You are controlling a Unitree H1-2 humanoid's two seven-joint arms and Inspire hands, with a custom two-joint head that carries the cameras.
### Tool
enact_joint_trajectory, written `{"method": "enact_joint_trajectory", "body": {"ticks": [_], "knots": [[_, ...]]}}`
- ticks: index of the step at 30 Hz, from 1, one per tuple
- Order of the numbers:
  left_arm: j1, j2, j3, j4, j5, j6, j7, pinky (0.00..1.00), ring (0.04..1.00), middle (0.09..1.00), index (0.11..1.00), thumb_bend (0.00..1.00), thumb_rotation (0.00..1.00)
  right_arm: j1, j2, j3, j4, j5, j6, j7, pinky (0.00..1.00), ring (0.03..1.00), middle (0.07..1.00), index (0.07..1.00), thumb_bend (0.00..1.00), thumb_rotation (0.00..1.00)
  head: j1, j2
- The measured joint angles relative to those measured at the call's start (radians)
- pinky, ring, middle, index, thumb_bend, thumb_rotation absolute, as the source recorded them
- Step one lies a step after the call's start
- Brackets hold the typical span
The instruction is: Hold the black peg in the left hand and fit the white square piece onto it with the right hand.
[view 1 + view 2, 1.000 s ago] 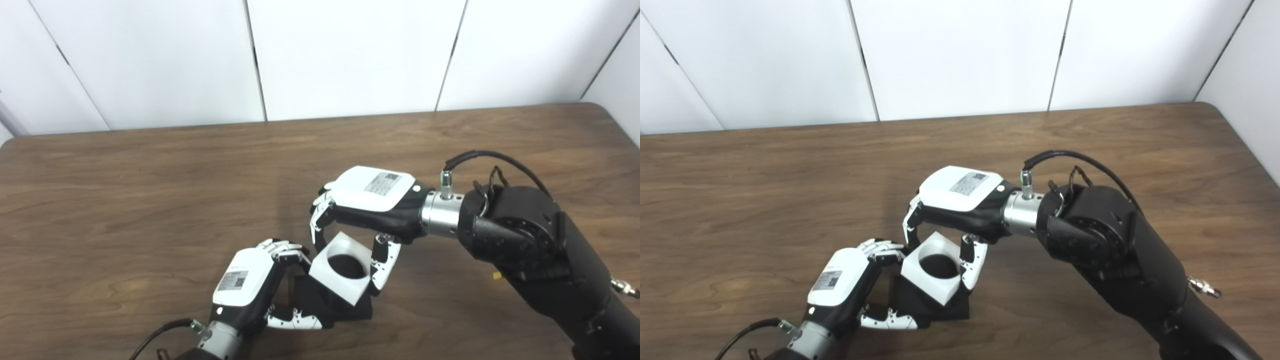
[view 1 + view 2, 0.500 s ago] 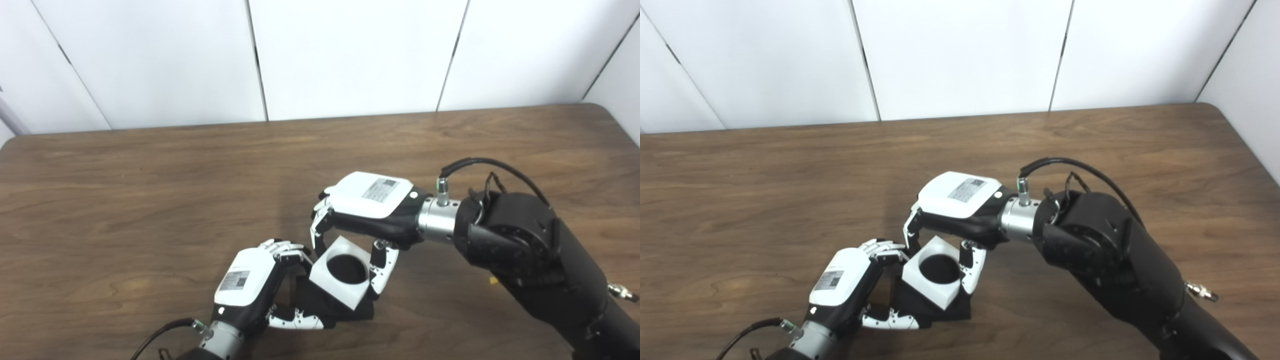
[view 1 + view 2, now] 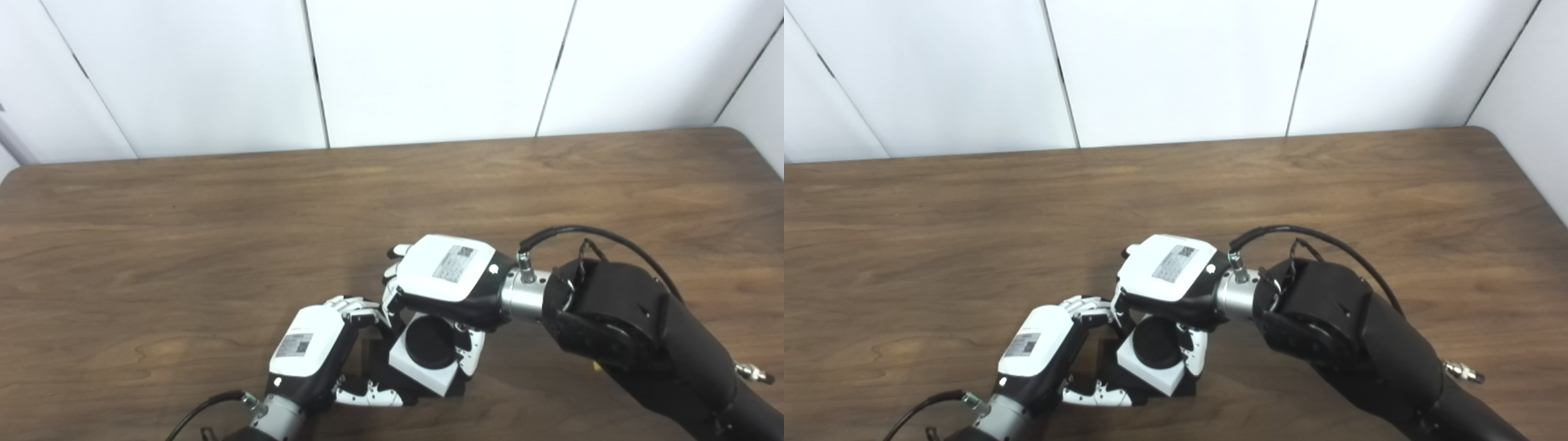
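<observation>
- One black peg (image 3: 430, 346): round top face showing through the hole of the white square piece (image 3: 411, 372), facing up toward the cameras; long axis near vertical, shaft hidden inside the piece. Matte black, flat disc end.
- Peg stands on a black square base (image 3: 1107, 361), only edges of it visible under the white piece, low on the tabletop (image 3: 184, 233) near the front edge.
- One white square piece: blocky, smooth, round hole in the middle filled by the peg top; its corners turned a little against the base edges. Whether it sits fully down on the base cannot be told.
- Right robot hand (image 3: 450, 278) directly above the piece, palm down, fingers (image 3: 473, 358) and thumb wrapped on opposite sides of the white piece, grasping it.
- Left robot hand (image 3: 312, 349) just left of the base, fingers curled over the far edge, thumb (image 3: 367, 395) laid along the near edge, clasping the base of the peg.
- Two arms, two hands, fingertips nearly touching at the piece's far corner.
- White panelled wall (image 3: 429, 67) behind the tabletop.
</observation>
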State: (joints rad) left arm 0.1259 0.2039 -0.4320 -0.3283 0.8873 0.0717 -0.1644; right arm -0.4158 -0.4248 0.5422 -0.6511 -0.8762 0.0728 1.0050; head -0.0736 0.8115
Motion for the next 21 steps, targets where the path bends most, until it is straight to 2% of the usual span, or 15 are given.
{"method": "enact_joint_trajectory", "body": {"ticks": [1,3,5,9,12,14,21], "knots": [[0.000,-0.001,0.000,0.000,0.000,0.000,0.000,0.88,0.829,0.768,0.488,0.51,0.06,0.002,0.000,-0.001,0.000,-0.003,-0.005,0.000,0.94,0.853,0.752,0.491,0.52,0.16,0.000,0.000],[0.000,-0.002,0.000,0.000,0.000,-0.001,0.000,0.89,0.829,0.768,0.488,0.51,0.06,0.006,0.000,-0.001,0.002,-0.007,-0.009,0.000,0.93,0.855,0.756,0.575,0.66,0.40,0.002,0.002],[0.000,-0.002,0.000,0.001,0.000,-0.002,-0.001,0.89,0.831,0.769,0.488,0.51,0.06,0.007,0.000,-0.003,0.005,-0.017,-0.011,0.008,0.95,0.869,0.767,0.616,0.71,0.54,0.002,0.002],[0.000,-0.002,0.000,0.000,0.000,-0.002,-0.002,0.89,0.832,0.771,0.488,0.51,0.06,0.013,0.000,-0.021,0.010,-0.035,-0.005,0.056,0.99,0.890,0.802,0.721,0.82,0.70,0.002,0.002],[0.000,-0.002,0.001,0.000,0.000,-0.002,-0.003,0.89,0.829,0.769,0.488,0.51,0.06,0.015,0.012,-0.038,0.010,-0.037,-0.001,0.080,1.00,0.910,0.841,0.785,0.89,0.80,0.002,0.002],[0.000,-0.002,0.001,0.000,0.000,-0.002,-0.003,0.89,0.829,0.769,0.489,0.51,0.06,0.015,0.023,-0.047,0.010,-0.045,0.001,0.103,1.00,0.919,0.856,0.806,0.90,0.83,0.002,0.002],[0.000,-0.002,0.001,0.000,0.000,-0.001,-0.003,0.89,0.823,0.761,0.490,0.51,0.07,0.014,0.046,-0.089,0.010,-0.058,0.003,0.132,1.00,0.937,0.877,0.839,0.84,0.94,0.005,0.003]]}}
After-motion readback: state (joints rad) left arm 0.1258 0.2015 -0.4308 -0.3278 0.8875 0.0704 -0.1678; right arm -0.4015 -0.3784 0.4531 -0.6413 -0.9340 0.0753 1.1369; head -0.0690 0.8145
